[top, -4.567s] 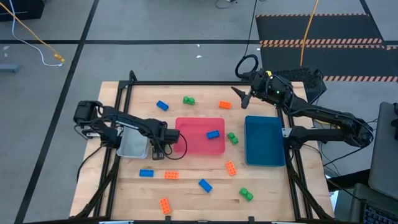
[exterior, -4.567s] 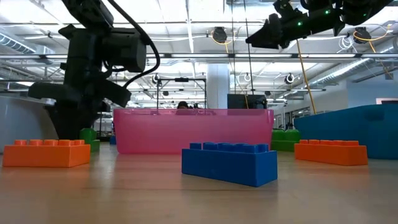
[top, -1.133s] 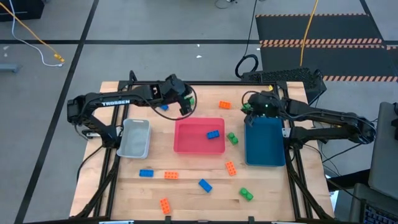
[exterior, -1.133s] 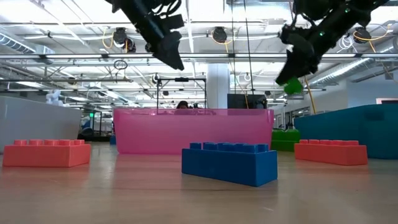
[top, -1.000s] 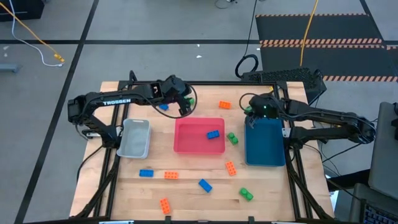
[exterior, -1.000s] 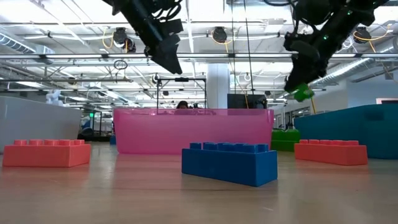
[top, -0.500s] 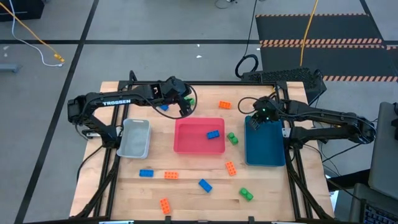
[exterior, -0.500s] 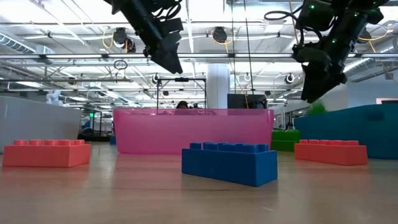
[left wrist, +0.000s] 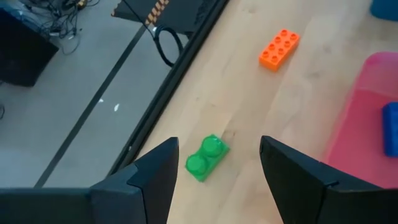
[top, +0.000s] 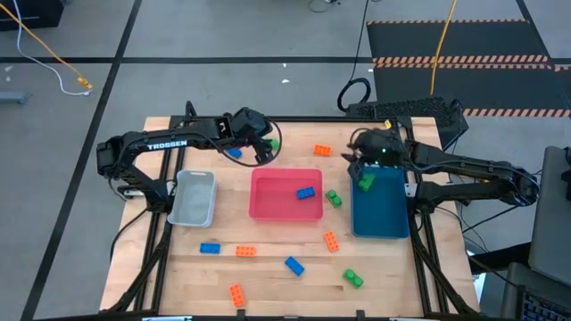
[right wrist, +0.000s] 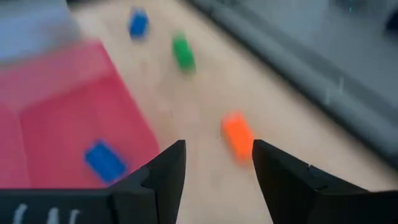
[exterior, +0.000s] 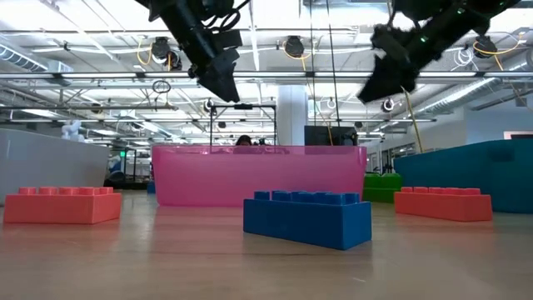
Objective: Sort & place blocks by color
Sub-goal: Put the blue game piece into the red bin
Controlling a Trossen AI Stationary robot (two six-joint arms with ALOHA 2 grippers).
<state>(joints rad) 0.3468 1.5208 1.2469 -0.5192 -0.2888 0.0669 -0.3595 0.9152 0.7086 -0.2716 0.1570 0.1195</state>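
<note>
The right tool has just let go, open and empty, so its green block now lies in the teal tray, while the open left tool hangs over another green block.

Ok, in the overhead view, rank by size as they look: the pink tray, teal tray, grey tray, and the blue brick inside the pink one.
Largest to smallest:
1. pink tray
2. teal tray, close to the pink one
3. grey tray
4. blue brick, far smaller than any tray
</note>
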